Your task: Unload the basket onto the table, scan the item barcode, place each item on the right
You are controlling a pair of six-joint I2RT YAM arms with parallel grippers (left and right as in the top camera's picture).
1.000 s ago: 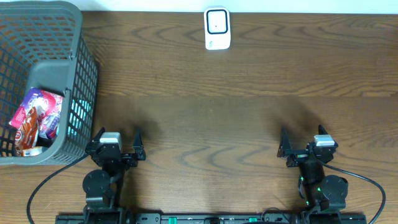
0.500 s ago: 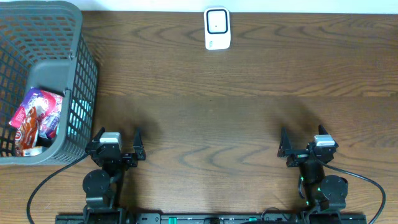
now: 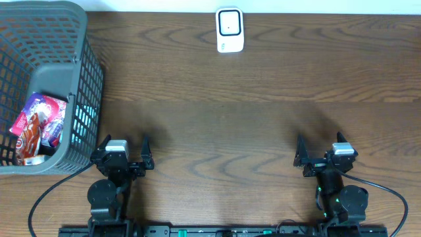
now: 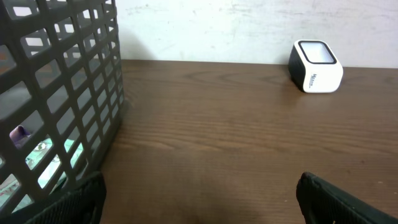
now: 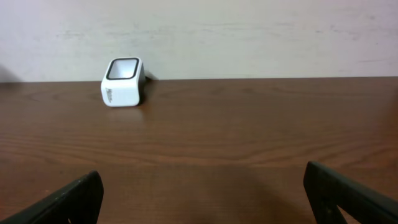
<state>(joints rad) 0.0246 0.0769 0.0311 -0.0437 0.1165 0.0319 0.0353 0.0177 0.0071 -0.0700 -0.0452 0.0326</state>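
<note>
The item is one of the snack packets [image 3: 38,124], red, purple and white, lying in the grey mesh basket [image 3: 87,49] at the far left. Bits of them show through the basket wall [image 4: 68,87] in the left wrist view. A white barcode scanner [image 3: 229,29] with a pale, dark-rimmed window stands at the table's far edge, also visible as the scanner [image 4: 315,65] and the scanner [image 5: 123,82] in the wrist views. My left gripper [image 3: 125,145] rests open near the front edge, just right of the basket. My right gripper [image 3: 320,148] rests open at the front right. Both hold nothing.
The basket's near corner stands close to my left gripper's left finger [image 4: 74,202]. A pale wall [image 5: 249,31] runs behind the table's far edge. Bare brown wood [image 3: 223,125] lies between the grippers and the scanner.
</note>
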